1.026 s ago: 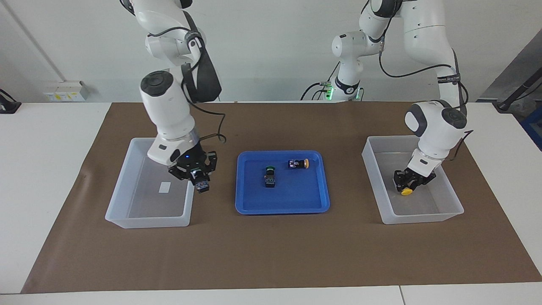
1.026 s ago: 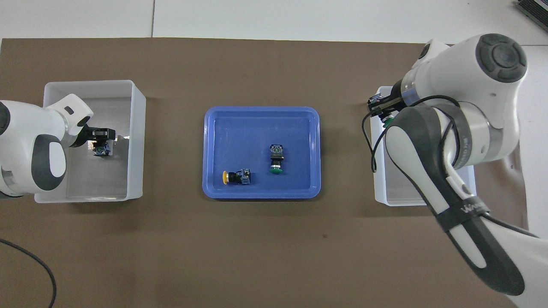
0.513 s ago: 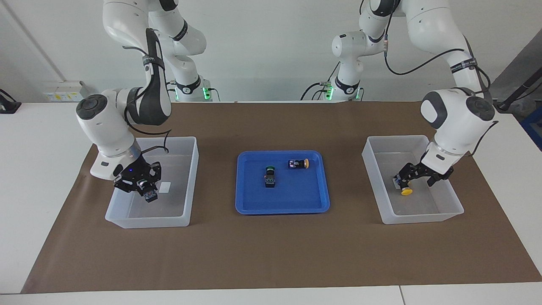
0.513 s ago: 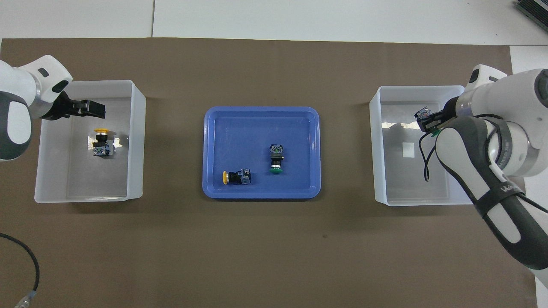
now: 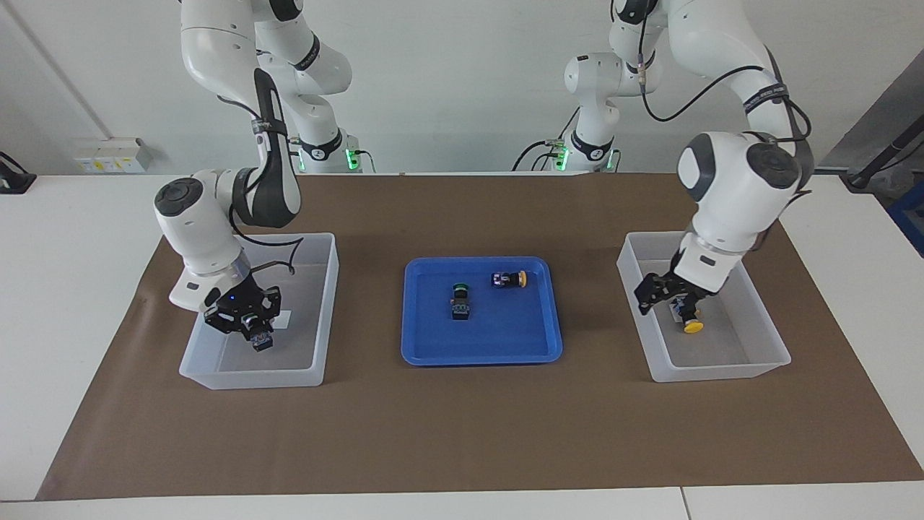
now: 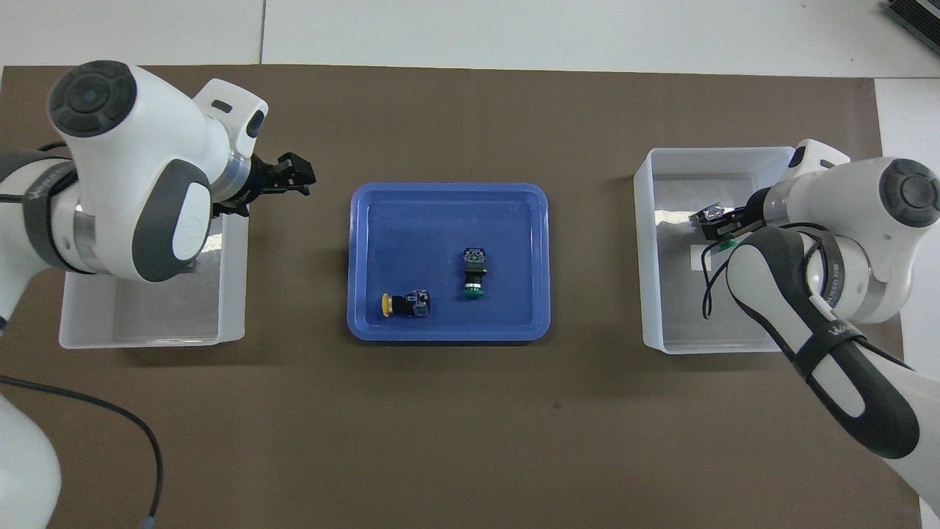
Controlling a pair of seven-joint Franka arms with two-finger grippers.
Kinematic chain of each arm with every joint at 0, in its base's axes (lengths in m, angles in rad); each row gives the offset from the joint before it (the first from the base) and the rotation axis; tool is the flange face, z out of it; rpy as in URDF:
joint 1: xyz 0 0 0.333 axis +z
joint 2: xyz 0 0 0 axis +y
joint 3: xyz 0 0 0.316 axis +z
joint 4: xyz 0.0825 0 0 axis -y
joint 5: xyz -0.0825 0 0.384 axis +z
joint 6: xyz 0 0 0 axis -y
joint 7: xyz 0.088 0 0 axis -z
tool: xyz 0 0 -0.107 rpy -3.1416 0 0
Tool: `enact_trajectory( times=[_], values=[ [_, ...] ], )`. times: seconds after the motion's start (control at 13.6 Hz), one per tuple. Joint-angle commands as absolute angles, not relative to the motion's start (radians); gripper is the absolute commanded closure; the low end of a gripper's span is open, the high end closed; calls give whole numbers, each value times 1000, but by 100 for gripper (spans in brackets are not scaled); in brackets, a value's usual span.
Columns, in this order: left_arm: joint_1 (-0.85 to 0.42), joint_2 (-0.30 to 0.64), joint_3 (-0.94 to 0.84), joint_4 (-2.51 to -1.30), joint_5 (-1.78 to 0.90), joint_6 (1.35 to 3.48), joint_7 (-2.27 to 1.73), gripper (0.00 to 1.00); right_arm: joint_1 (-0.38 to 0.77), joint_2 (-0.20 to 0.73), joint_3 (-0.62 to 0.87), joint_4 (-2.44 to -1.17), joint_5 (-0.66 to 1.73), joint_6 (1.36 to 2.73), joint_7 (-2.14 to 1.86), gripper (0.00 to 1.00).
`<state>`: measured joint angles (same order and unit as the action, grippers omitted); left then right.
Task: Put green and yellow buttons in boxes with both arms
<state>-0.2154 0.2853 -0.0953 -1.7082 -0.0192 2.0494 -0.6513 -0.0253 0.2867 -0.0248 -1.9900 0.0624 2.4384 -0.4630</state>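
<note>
Release done: left gripper (image 5: 668,297) has risen empty, fingers apart, above the yellow-capped black push-button (image 5: 689,321) lying in the clear plastic box (image 5: 766,359); right gripper (image 5: 249,323) is letting go of the green-capped black push-button (image 5: 261,339).

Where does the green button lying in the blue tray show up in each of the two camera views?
Facing view: the green button lies near the middle of the blue tray, cap toward the robots, beside the yellow button.
Overhead view: the same green button sits in the tray's nearer half, cap toward the robots.
Shared landmark: the blue tray between the two clear boxes.
</note>
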Motion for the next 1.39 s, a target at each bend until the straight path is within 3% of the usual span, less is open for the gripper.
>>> enact_trajectory(
  times=[0.0,0.22,0.44,0.95,1.32],
  values=[
    [-299,184,-77,-1930,-28,2203,-939,0,-23,246,-11,-1988,78,2418,-451,0],
    [-379,137,-77,-2089,-28,2373,-1318,0,-6,206,11,-1907,80,2272,-381,0],
    [-442,123,-77,-2123,-28,2378,-1640,0,61,189,46,-1876,78,2217,-127,0],
    [-554,185,-75,-2200,-26,2539,-1890,0,322,221,49,-1908,78,2324,303,0],
    [-555,233,-75,-2200,-26,2618,-1924,0,371,291,51,-1919,122,2425,318,0]
  ],
)
